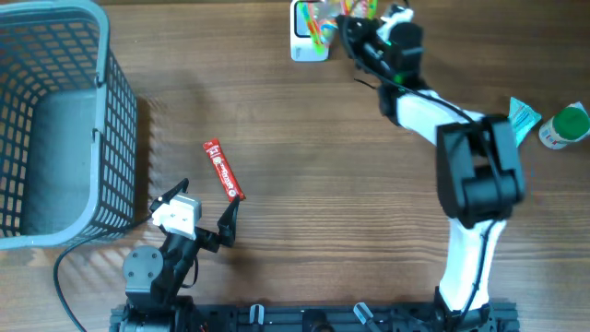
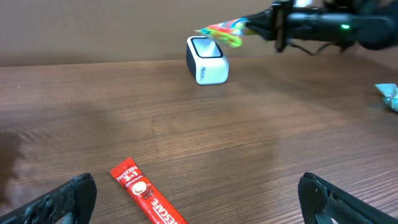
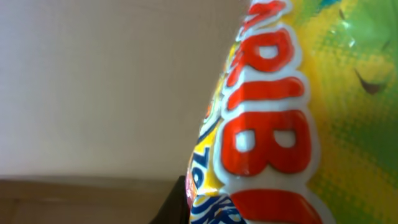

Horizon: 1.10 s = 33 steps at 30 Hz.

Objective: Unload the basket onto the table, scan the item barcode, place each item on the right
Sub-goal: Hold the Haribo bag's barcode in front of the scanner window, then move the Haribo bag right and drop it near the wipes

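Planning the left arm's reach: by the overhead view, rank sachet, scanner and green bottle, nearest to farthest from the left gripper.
From the left gripper:
1. The sachet, just ahead of it.
2. The scanner, far edge, centre.
3. The bottle, far right.

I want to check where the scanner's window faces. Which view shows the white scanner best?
Left wrist view: the white scanner stands unobstructed on the table, its dark window in sight. Overhead, the Haribo bag covers part of it. The right wrist view is filled by the bag; no scanner shows.
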{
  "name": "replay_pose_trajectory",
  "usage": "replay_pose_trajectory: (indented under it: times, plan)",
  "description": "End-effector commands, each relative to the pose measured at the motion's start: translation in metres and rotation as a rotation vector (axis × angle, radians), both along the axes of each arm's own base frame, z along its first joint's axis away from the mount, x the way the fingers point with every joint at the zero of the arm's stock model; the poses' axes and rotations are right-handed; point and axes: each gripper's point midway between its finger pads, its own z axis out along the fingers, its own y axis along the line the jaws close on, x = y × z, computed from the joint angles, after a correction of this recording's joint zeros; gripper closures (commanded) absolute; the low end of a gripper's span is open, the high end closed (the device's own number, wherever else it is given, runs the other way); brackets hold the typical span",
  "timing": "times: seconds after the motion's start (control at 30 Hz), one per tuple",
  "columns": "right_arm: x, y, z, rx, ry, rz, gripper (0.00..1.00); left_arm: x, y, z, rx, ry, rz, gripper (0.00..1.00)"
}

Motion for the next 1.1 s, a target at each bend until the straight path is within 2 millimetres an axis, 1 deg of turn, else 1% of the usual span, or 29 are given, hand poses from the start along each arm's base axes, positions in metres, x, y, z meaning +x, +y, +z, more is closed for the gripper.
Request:
replay_pose_trajectory:
  times: [0.0, 0.07, 0.17, 0.37, 0.4, 0.5, 0.57, 0.6, 0.63, 0.67, 0.73, 0.8, 0.83, 0.87, 0.93, 1.03, 1.07]
  plan:
    - [0.024, 0.014, 0.02, -0.183, -0.055, -0.119, 0.95, 0.001, 0.001, -0.001, -0.007, 0.002, 0.008, 0.0]
    - [0.023, 0.018, 0.014, -0.285, -0.042, -0.141, 0.96, 0.001, 0.001, -0.001, -0.007, 0.002, 0.008, 0.0]
    - [0.021, 0.02, 0.007, -0.313, -0.02, -0.138, 0.95, 0.001, 0.001, -0.001, -0.007, 0.002, 0.008, 0.0]
    - [0.019, 0.004, -0.01, -0.372, 0.045, -0.139, 0.95, 0.001, 0.001, -0.001, -0.007, 0.002, 0.008, 0.0]
    - [0.018, 0.0, -0.012, -0.397, 0.052, -0.139, 0.95, 0.001, 0.001, -0.001, -0.007, 0.003, 0.008, 0.0]
    - [0.009, -0.023, -0.012, -0.501, 0.11, -0.17, 0.95, 0.001, 0.001, -0.001, -0.007, 0.002, 0.008, 0.0]
    - [0.001, -0.043, -0.002, -0.564, 0.146, -0.204, 0.95, 0.001, 0.001, -0.001, -0.007, 0.002, 0.008, 0.0]
    - [-0.005, -0.053, 0.009, -0.589, 0.158, -0.214, 0.95, 0.001, 0.001, -0.001, -0.007, 0.002, 0.008, 0.0]
    - [-0.016, -0.071, 0.024, -0.614, 0.191, -0.242, 0.96, 0.001, 0.001, -0.001, -0.007, 0.002, 0.008, 0.0]
    - [-0.024, -0.085, 0.031, -0.63, 0.22, -0.267, 0.96, 0.001, 0.001, -0.001, -0.007, 0.002, 0.008, 0.0]
    - [-0.045, -0.119, 0.041, -0.677, 0.304, -0.326, 0.95, 0.001, 0.001, -0.001, -0.007, 0.002, 0.008, 0.0]
    - [-0.071, -0.165, 0.048, -0.749, 0.411, -0.425, 0.95, 0.001, 0.001, -0.001, -0.007, 0.002, 0.008, 0.0]
    - [-0.087, -0.193, 0.049, -0.794, 0.476, -0.488, 0.96, 0.001, 0.001, -0.001, -0.007, 0.002, 0.008, 0.0]
    - [-0.105, -0.223, 0.046, -0.837, 0.555, -0.534, 0.96, 0.001, 0.001, -0.001, -0.007, 0.002, 0.008, 0.0]
    - [-0.125, -0.256, 0.031, -0.872, 0.665, -0.548, 0.96, 0.001, 0.001, -0.001, -0.007, 0.002, 0.008, 0.0]
    - [-0.145, -0.307, -0.013, -0.932, 0.796, -0.581, 0.96, 0.001, 0.001, -0.001, -0.007, 0.002, 0.008, 0.0]
    - [-0.146, -0.318, -0.024, -0.944, 0.809, -0.583, 0.96, 0.001, 0.001, -0.001, -0.007, 0.002, 0.008, 0.0]
